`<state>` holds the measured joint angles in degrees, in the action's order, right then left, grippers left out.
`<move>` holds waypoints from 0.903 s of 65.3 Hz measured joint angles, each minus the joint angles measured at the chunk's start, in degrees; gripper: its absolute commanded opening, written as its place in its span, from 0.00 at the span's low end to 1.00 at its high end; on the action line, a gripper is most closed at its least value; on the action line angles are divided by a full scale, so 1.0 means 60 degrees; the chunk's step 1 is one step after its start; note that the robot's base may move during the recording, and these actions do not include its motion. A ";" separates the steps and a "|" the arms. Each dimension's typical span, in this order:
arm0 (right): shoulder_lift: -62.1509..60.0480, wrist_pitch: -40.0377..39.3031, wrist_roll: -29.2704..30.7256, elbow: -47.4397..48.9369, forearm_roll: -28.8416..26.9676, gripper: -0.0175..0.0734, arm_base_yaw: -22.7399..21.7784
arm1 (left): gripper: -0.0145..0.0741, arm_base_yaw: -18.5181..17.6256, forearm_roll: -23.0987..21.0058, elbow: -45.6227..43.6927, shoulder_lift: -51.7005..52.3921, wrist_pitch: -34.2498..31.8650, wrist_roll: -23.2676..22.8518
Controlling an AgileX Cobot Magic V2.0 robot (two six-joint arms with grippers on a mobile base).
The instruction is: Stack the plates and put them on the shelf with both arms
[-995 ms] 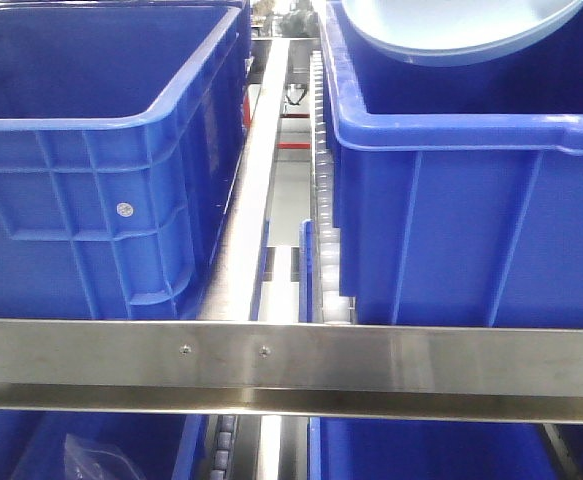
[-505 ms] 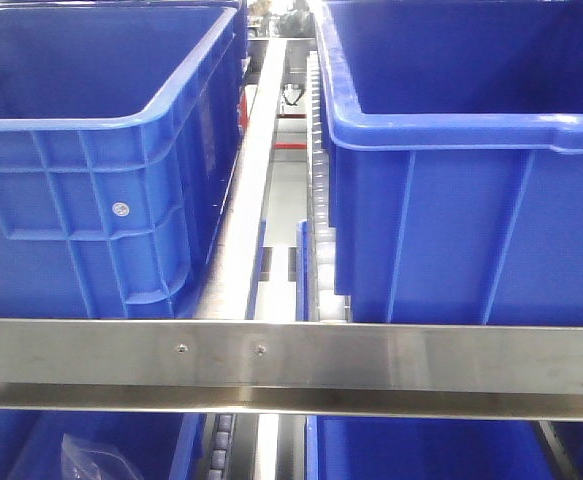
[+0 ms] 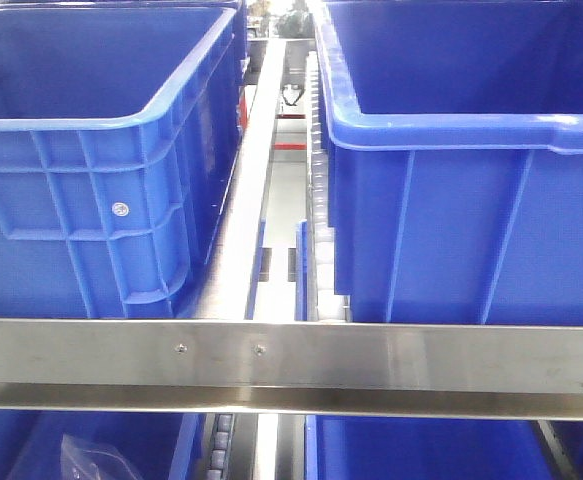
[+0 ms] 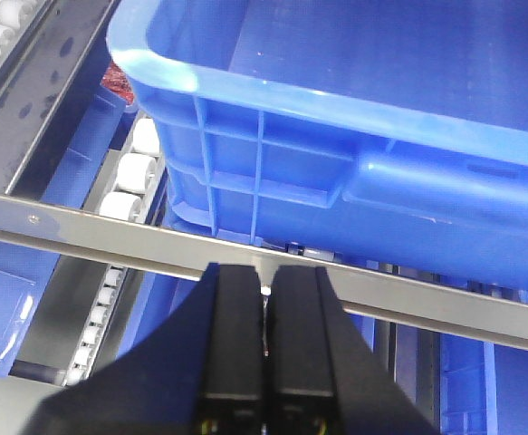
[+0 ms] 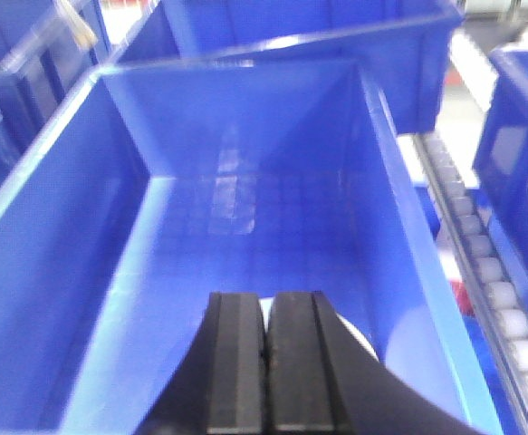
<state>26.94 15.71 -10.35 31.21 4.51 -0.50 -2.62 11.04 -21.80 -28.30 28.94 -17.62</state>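
Plates: only a pale curved sliver of one plate shows, in the right wrist view. It lies low inside a deep blue bin and is mostly hidden behind the right gripper. Whether a second plate lies with it cannot be told.

Right gripper: the two black fingers are pressed together with only a hairline seam between them, and nothing is seen clamped there. They hang over the near end of the bin's open interior. Whether they touch the plate cannot be told.

Left gripper: its fingers are likewise closed on each other and hold nothing. They sit below and in front of a steel rail, pointing toward the ribbed outer wall of a blue crate that rests on white rollers.

Front view: a left tub and a right tub, both blue, stand side by side on the shelf behind a steel crossbar. A metal divider runs between them. No plate or arm appears in this view.
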 measured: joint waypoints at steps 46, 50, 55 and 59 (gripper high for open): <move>-0.1304 0.0339 0.0000 -0.0895 -0.0006 0.22 0.0000 | 0.26 0.0000 0.0000 0.0000 0.0000 0.0000 0.0000; -0.1772 0.0191 0.0000 -0.1316 -0.0006 0.22 -0.0015 | 0.26 0.0000 0.0000 0.0000 0.0000 0.0000 0.0000; -0.2365 0.0009 0.0000 -0.2111 -0.0006 0.22 -0.0038 | 0.26 0.0000 0.0000 0.0000 0.0000 0.0000 0.0000; -0.2789 -0.0170 0.0000 -0.2811 -0.0006 0.22 -0.0038 | 0.26 0.0000 0.0000 0.0000 0.0000 0.0000 0.0000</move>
<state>10.20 14.69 -10.35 14.35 4.47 -0.73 -2.62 11.04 -21.80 -28.30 28.94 -17.62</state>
